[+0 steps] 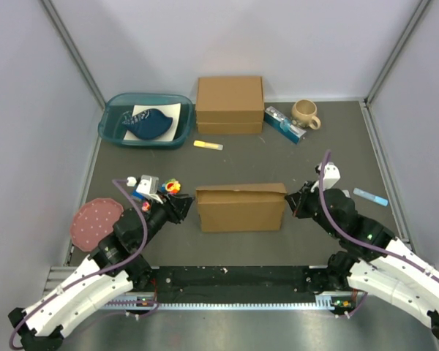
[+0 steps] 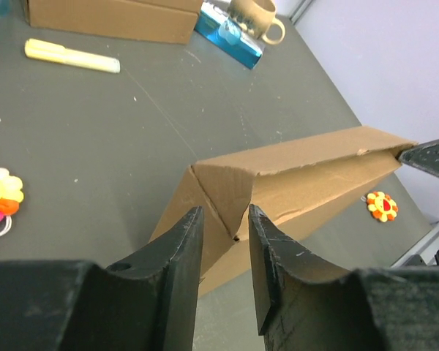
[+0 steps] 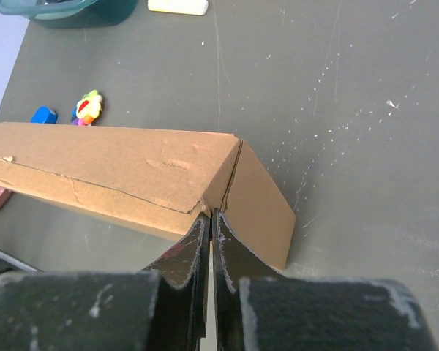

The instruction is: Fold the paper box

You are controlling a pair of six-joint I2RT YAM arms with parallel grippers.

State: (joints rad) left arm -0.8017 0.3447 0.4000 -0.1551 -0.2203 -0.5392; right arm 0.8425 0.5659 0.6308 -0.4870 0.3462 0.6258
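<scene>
**Item:** paper box, brown corrugated card.

**Location:** middle of the tabletop, between the two arms, long side facing their bases.

**Condition:** walls up and lid down, forming a shallow closed-looking box. The lid's front edge looks ragged and not fully seated along the seam.

**Left gripper**: at the box's left end. Jaws slightly spread, with the end corner showing in the gap and nothing pinched.

**Right gripper**: at the right end corner. Jaws pressed together with the tips against the seam. Whether a card edge is caught between them cannot be told.

**Step, as judged:** late in the fold, closing the lid and ends.

**Next move, as judged:** seat the front edge with light pressure while the far end is steadied, so the box does not slide.

**Also present, well apart:** thicker cardboard box, mug, yellow marker.
</scene>
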